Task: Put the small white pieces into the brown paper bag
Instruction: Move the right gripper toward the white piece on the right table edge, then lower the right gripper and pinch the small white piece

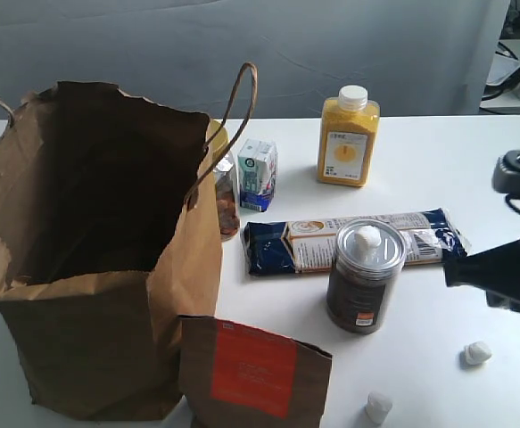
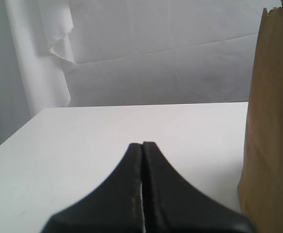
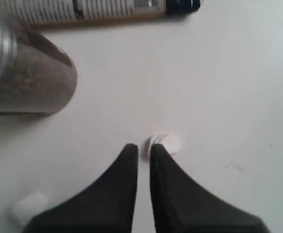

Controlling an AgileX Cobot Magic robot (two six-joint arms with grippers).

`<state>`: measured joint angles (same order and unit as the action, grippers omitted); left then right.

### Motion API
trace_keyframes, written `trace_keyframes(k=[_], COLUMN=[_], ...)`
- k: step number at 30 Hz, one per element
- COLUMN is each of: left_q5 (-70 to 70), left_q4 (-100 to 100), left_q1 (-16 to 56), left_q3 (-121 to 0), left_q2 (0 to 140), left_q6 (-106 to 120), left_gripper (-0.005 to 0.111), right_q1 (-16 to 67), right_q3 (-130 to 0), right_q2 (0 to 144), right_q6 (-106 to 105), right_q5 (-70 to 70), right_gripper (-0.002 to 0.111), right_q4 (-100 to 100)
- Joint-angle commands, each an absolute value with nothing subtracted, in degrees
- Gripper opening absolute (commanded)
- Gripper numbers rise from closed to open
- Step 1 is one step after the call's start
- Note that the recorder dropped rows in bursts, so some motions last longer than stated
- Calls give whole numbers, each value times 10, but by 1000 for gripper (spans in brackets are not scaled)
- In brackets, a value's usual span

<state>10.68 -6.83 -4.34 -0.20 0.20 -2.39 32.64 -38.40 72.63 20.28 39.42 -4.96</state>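
The brown paper bag stands open on the left, and its side also shows in the left wrist view. One small white piece rests on the lid of the can. Two more white pieces lie on the table at the front right. My right gripper hovers above the table, its jaws almost together and empty. A white piece lies just past its tips, another off to one side. My left gripper is shut and empty beside the bag.
A small brown pouch with an orange-red label leans against the bag's front. A dark pasta packet lies behind the can. A yellow bottle, a small carton and a jar stand further back.
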Motion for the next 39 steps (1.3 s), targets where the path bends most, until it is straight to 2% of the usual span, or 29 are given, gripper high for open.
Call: trace_keyframes(k=[1,3,5,28,33,39], left_q5=[104,104,104,104,104,104], left_q4=[-70,-70,-70,-70,-70,-70], left_q1=[-39,-39,-39,-39,-39,-39], left_q3=[0,0,0,0,0,0], left_q2=[0,0,0,0,0,0], left_q6=[-26,-26,-26,-26,-26,-26], left_gripper=[0,0,0,0,0,0], right_q1=[335,335,335,331,331,331], right_q3=[-380,-378,-378,-341,-341,-341], right_q2=[790,808,826,955,991,1007], right_q6=[239,254,264,292,292,292], right_q5=[360,354,350,241,231,233], right_gripper=[43,55,57,53,46,21], right_q4=[-60,-61,-69,-88,-88,-87])
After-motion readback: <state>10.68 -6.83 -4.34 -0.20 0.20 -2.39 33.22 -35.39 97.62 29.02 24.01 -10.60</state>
